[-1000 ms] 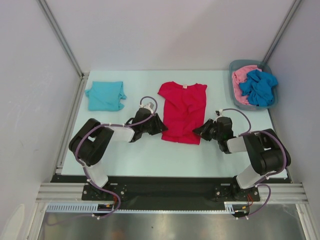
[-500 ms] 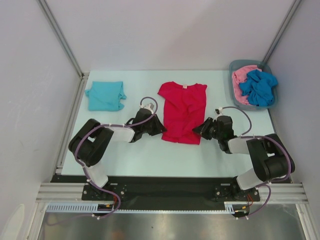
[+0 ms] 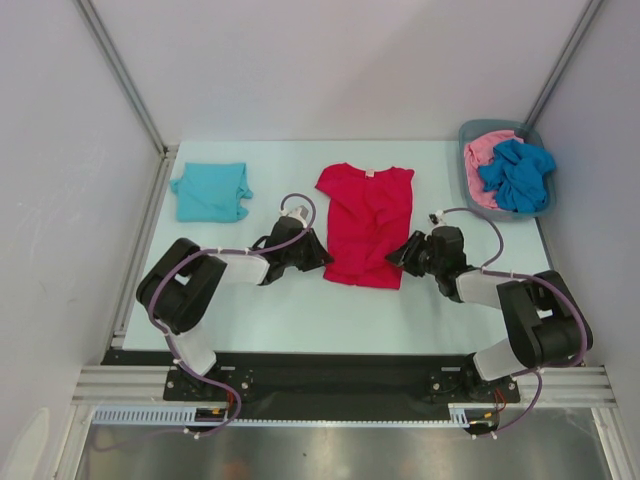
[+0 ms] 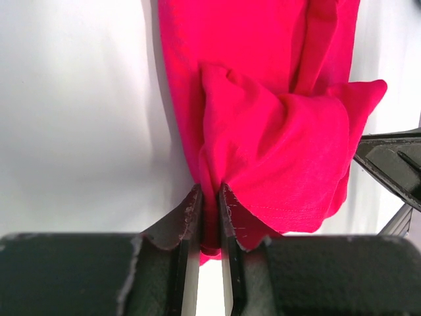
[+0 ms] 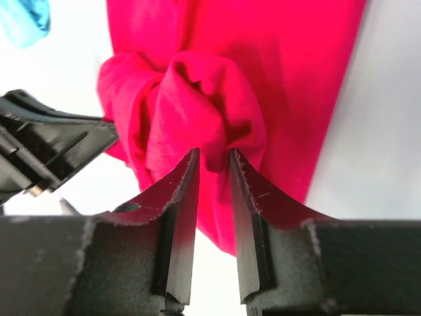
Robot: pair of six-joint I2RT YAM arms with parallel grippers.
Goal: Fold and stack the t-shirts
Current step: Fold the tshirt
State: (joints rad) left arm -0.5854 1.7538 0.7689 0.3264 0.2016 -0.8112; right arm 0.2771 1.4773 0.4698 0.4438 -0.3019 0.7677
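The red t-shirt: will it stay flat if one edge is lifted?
Probably not: the red t-shirt bunches into soft folds where the left gripper pinches it, so it looks floppy. Lifted, it likely sags; the thin cloth seems light.

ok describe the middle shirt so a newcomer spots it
On the pale table, look midway between the teal shirt on the left and the grey bin at far right. The red shirt lies spread there, the only red thing, the left hand and right hand at its near corners.
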